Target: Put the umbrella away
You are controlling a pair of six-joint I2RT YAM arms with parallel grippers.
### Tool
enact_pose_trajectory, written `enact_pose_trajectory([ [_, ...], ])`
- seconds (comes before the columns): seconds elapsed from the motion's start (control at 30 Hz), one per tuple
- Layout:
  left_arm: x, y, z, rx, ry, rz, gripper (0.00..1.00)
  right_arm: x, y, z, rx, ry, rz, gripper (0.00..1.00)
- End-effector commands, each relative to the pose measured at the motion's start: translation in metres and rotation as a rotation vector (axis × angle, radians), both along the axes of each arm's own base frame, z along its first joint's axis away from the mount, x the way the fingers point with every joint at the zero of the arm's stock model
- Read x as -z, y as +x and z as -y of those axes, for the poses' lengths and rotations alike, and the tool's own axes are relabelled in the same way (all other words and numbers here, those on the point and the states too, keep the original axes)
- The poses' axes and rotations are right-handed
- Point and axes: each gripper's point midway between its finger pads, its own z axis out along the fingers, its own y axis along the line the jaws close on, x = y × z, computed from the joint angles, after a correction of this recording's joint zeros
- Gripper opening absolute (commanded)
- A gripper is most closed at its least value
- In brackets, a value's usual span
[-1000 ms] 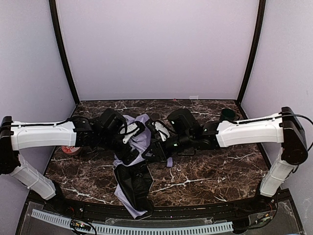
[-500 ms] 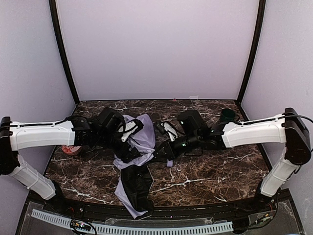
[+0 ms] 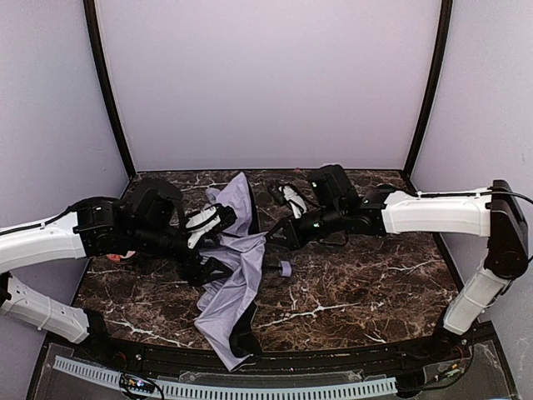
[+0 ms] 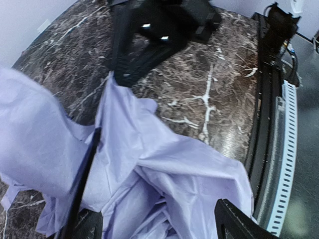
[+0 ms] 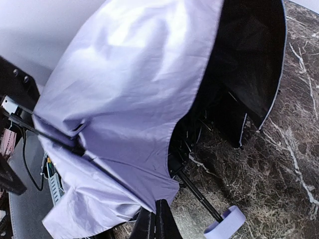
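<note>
A pale purple folding umbrella (image 3: pixel 237 287) with black lining lay crumpled on the dark marble table (image 3: pixel 358 292). The left gripper (image 3: pixel 205 245) had its fingers wide apart at the cloth. The right gripper (image 3: pixel 271 242) was pinching the cloth's edge. A small purple knob (image 3: pixel 286 268) lay just beside the cloth.

Left fingers (image 4: pixel 235 226) spread wide, right fingers (image 5: pixel 160 223) pinched together

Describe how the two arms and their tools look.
The left arm and right arm match: white rounded shells, black joints and wrists, a thin black cable running along each. The left tool and right tool have black fingers.
</note>
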Motion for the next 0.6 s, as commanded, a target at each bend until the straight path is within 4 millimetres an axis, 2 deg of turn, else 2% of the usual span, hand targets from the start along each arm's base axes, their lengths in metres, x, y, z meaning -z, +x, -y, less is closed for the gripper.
enact_pose_trajectory([
  [0.0,-0.002,-0.013,-0.009,0.020,-0.014,0.009,0.84,0.001,0.012,-0.003,0.005,-0.039,0.008,0.00],
  [0.2,0.000,0.001,-0.025,-0.056,0.038,0.085,0.89,-0.007,0.003,0.008,0.002,-0.039,0.014,0.00],
  [0.23,0.002,0.004,-0.030,-0.076,0.061,0.104,0.89,-0.003,0.002,0.010,0.004,-0.054,0.009,0.00],
  [0.3,0.012,0.008,-0.040,-0.100,0.113,0.126,0.89,-0.021,-0.002,0.017,0.009,-0.031,0.039,0.00],
  [0.37,0.031,0.009,-0.047,-0.091,0.163,0.134,0.89,-0.013,-0.008,0.028,0.014,-0.048,0.045,0.00],
  [0.43,0.048,0.013,-0.057,-0.114,0.211,0.127,0.90,-0.013,-0.006,0.037,0.043,-0.066,0.069,0.00],
  [0.5,0.052,0.021,-0.064,-0.145,0.220,0.108,0.90,-0.005,-0.003,0.046,0.069,-0.113,0.078,0.00],
  [0.57,0.047,0.028,-0.063,-0.156,0.180,0.091,0.91,0.000,-0.003,0.050,0.073,-0.132,0.078,0.00],
])
